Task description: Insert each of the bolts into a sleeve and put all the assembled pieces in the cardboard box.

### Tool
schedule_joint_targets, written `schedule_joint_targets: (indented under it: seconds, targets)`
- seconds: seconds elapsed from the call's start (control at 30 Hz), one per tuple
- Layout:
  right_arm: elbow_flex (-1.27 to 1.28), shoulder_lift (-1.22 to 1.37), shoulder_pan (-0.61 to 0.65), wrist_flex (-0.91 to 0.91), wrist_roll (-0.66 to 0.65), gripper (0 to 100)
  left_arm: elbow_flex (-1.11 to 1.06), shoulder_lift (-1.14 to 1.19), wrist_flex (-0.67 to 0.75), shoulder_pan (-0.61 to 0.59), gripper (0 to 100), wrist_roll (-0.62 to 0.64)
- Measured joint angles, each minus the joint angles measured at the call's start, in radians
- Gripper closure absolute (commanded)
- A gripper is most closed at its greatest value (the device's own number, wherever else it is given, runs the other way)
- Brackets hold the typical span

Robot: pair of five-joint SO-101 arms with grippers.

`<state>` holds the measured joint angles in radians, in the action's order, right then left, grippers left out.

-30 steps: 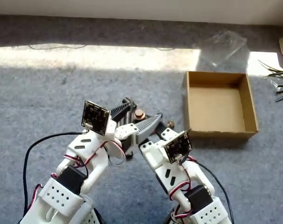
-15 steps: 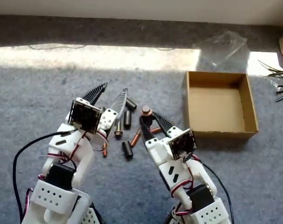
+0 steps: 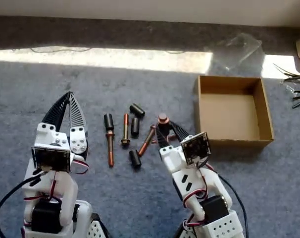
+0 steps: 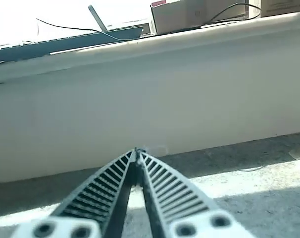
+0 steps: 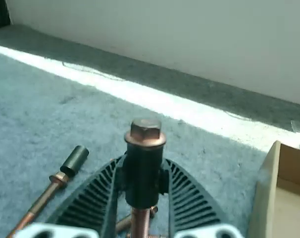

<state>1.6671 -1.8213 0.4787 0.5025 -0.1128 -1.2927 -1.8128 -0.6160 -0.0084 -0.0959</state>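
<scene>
My right gripper (image 3: 163, 127) is shut on a black sleeve with a copper bolt through it (image 3: 163, 120), held upright just left of the cardboard box (image 3: 196, 111). The right wrist view shows the bolt's hex head (image 5: 145, 133) above the sleeve (image 5: 141, 171), between the fingers of my right gripper (image 5: 142, 163). On the carpet lie a bolt with a sleeve on it (image 3: 109, 136), three bare bolts (image 3: 125, 129) (image 3: 146, 141) and three loose sleeves (image 3: 135, 126) (image 3: 137, 110) (image 3: 134, 158). My left gripper (image 3: 69, 94) is shut on nothing, left of these parts, its tips touching (image 4: 137, 152).
The box is open-topped with a bare floor; its near corner (image 5: 269, 198) appears beside my right gripper. A clear plastic bag (image 3: 236, 49) lies behind the box and black ties (image 3: 296, 94) to its right. A wall borders the carpet at the back.
My left arm has pulled away to the left and back, and its gripper has gone from open to shut. The right gripper kept the sleeved bolt and shifted slightly right.
</scene>
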Motion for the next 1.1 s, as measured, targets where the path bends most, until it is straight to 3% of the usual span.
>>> schedule_joint_targets:
  seconds: [0.43,0.7,0.97,1.1]
  targets:
    - [-0.258,0.002,-0.206,0.368,-0.014,99.5,-0.186,-0.005,0.0,-0.055,100,0.0]
    - [-0.376,0.026,-0.269,0.397,-0.101,99.5,-0.315,-0.005,0.0,-0.055,100,0.0]
    - [-0.568,0.422,-0.364,0.379,-0.107,99.5,-0.318,-0.005,-0.064,-0.058,100,0.043]
    - [-0.677,0.678,-0.411,0.328,-0.107,99.5,-0.318,-0.005,-0.071,-0.118,100,0.081]
